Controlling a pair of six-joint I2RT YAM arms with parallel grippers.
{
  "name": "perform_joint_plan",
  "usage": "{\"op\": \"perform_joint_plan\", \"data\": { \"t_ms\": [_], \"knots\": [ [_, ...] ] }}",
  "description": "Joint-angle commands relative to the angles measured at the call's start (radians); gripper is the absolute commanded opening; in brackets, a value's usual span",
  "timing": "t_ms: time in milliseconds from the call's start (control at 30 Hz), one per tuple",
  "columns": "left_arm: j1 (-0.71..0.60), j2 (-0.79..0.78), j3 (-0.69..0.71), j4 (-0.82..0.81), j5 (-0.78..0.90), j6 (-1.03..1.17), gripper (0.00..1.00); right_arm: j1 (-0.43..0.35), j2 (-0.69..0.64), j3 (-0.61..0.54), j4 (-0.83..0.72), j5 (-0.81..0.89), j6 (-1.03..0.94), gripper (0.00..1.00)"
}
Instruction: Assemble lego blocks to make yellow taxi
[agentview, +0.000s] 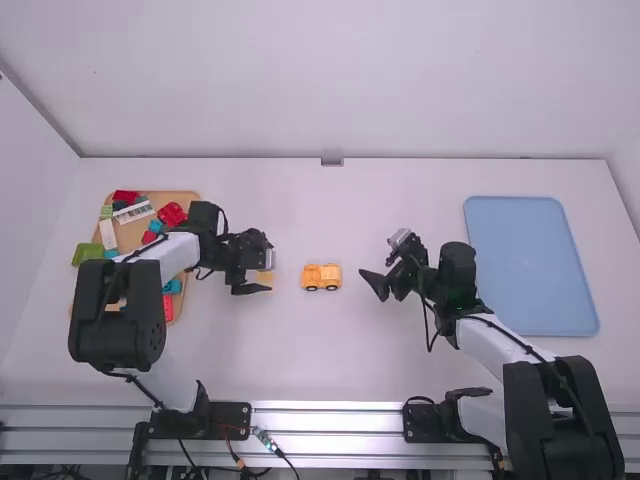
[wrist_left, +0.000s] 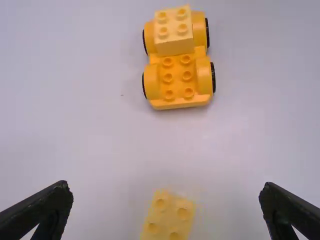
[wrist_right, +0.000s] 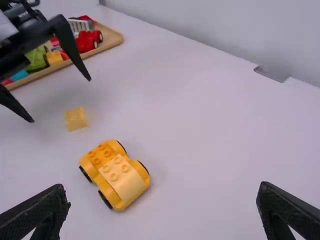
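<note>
Half built, by my reckoning: one yellow wheeled base (wrist_left: 177, 92), four wheels (wrist_left: 213, 77), one block mounted (wrist_left: 174, 45); one loose block (wrist_left: 169, 217) left, likely for stacking. Base sits mid-table; from it, overhead, loose block near at nine o'clock, beside left gripper (wrist_right: 61, 100), fingers wide, empty. Right gripper (agentview: 374, 284) near three, also wide, empty. Two trays: wooden tray (wrist_right: 112, 39) towards nine, blue tray (agentview: 530, 265) at three.
</note>
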Motion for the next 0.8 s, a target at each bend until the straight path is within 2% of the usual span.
{"op": "perform_joint_plan", "data": {
  "t_ms": [0, 167, 267, 400, 467, 600, 767],
  "knots": [
    [0.024, 0.0, 0.003, 0.022, 0.02, 0.022, 0.99, 0.002, -0.015, -0.008, 0.009, -0.04, -0.021, 0.99],
    [0.067, 0.094, 0.071, 0.026, 0.034, -0.023, 0.99, 0.004, -0.015, -0.008, 0.008, -0.04, -0.017, 0.99],
    [0.079, 0.166, 0.147, -0.064, 0.042, 0.061, 0.99, 0.003, -0.015, -0.008, 0.009, -0.041, -0.017, 0.99],
    [0.063, 0.282, 0.325, -0.362, 0.007, 0.288, 0.99, 0.003, -0.015, -0.008, 0.025, -0.04, -0.004, 0.99],
    [0.065, 0.309, 0.36, -0.411, 0.008, 0.331, 0.99, 0.004, -0.015, -0.008, 0.038, -0.04, 0.019, 0.99],
    [0.062, 0.357, 0.381, -0.412, -0.005, 0.369, 0.99, 0.002, -0.015, -0.008, 0.051, -0.04, 0.035, 0.99],
    [0.06, 0.369, 0.308, -0.317, -0.014, 0.369, 0.99, 0.003, -0.015, -0.008, 0.051, -0.04, 0.035, 0.99]
  ]
}}
